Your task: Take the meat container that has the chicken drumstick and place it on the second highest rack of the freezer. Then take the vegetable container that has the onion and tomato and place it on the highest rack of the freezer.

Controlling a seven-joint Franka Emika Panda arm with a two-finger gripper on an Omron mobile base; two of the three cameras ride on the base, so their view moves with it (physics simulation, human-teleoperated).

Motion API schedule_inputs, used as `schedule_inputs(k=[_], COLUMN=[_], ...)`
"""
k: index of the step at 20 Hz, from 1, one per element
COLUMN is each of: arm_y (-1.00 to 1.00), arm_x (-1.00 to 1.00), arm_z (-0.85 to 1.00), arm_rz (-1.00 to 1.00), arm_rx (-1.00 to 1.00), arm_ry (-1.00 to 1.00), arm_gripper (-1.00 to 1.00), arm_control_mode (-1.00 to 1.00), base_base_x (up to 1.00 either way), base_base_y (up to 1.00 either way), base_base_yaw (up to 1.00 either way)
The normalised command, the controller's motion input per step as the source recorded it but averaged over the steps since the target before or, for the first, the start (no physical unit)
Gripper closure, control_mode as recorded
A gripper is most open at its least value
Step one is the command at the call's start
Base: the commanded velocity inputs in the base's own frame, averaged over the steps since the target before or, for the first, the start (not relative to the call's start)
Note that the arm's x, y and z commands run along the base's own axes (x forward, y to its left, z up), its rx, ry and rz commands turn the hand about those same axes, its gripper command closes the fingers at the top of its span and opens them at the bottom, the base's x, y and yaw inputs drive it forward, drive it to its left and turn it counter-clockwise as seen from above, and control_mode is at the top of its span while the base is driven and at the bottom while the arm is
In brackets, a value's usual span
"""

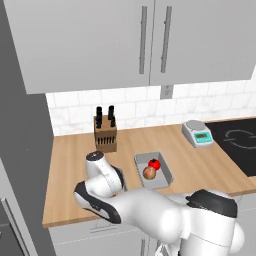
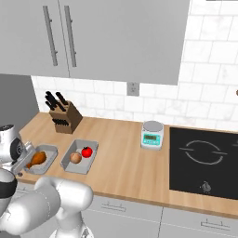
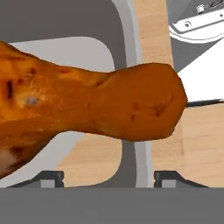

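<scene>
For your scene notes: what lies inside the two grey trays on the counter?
Left tray: a drumstick, its near end hidden by the arm. Right tray: an onion and a tomato.

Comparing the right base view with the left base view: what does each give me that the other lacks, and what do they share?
Right base view: the chicken drumstick lying in its meat container, just left of the vegetable container. Left base view: the arm lies across that part of the counter and covers it. Both: the vegetable container with the onion and tomato, the knife block, the scale and the cooktop.
</scene>
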Motion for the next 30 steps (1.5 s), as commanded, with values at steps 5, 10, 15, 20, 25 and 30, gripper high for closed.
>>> schedule_inputs(k=[5, 10, 15, 20, 25, 30], arm_y=[0.0, 0.04, 0.02, 0.0, 0.06, 0.01], arm_x=[0.03, -0.32, -0.22, -0.04, -0.25, -0.33], arm_z=[-0.47, -0.35, -0.15, 0.15, 0.4, 0.47], arm_rz=[0.0, 0.0, 0.0, 0.02, 0.09, 0.13], arm_rx=[0.06, 0.01, 0.01, 0.0, 0.0, 0.0], arm_ry=[0.08, 0.02, 0.0, 0.0, 0.0, -0.08], arm_gripper=[1.0, 1.0, 1.0, 1.0, 1.0, 1.0], arm_control_mode=[-1.0, -1.0, -1.0, -1.0, -1.0, -1.0], base_base_x=[0.0, 0.0, 0.0, 0.0, 0.0, 0.0], base_base_y=[0.0, 0.0, 0.0, 0.0, 0.0, 0.0], base_base_yaw=[0.0, 0.0, 0.0, 0.0, 0.0, 0.0])
